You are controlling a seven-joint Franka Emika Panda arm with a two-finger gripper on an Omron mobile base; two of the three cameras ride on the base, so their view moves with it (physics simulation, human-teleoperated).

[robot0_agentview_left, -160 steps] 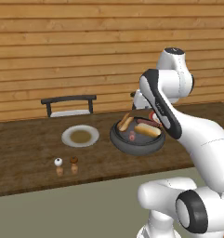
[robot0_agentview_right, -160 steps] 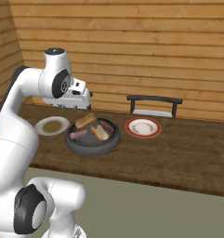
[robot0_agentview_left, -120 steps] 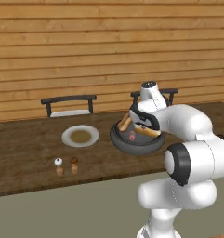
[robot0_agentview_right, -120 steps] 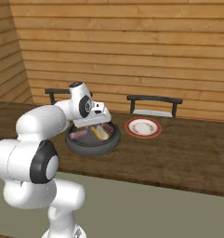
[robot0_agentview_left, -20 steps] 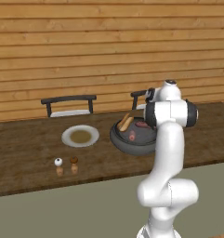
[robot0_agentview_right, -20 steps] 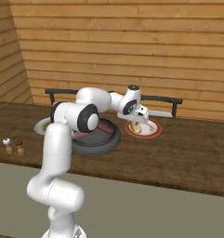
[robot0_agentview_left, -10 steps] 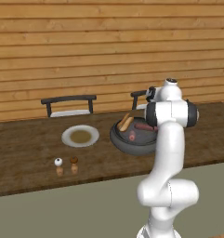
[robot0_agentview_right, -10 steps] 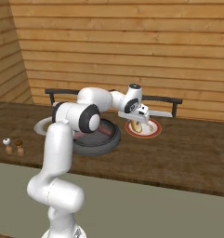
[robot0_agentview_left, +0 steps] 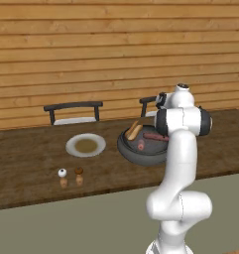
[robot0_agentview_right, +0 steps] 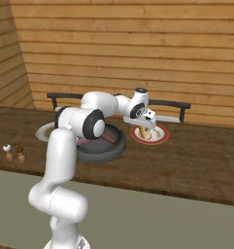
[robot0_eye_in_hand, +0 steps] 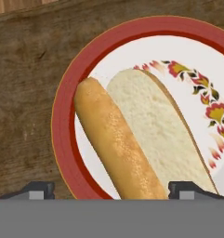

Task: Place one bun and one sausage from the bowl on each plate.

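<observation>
My gripper (robot0_agentview_right: 145,127) hangs low over a white plate with a red rim (robot0_agentview_right: 159,139), its fingers open and wide apart. In the hand view the split bun (robot0_eye_in_hand: 132,139) lies on this plate (robot0_eye_in_hand: 62,116), between the fingertips of the gripper (robot0_eye_in_hand: 113,188). The dark grey bowl (robot0_agentview_left: 123,149) holds another bun (robot0_agentview_left: 134,131) and two sausages (robot0_agentview_left: 153,136). The bowl (robot0_agentview_right: 108,151) sits just left of the red-rimmed plate. A white plate with a brownish centre (robot0_agentview_left: 86,145) lies bare, left of the bowl.
Salt and pepper shakers (robot0_agentview_left: 63,177) stand near the front edge of the dark wooden counter (robot0_agentview_left: 22,163). Two dark chair backs (robot0_agentview_left: 74,106) rise behind the counter. A wooden plank wall closes the back.
Over eight seconds the arm swung from the bowl to the red-rimmed plate, bringing the bun. In the last second it has barely moved.
</observation>
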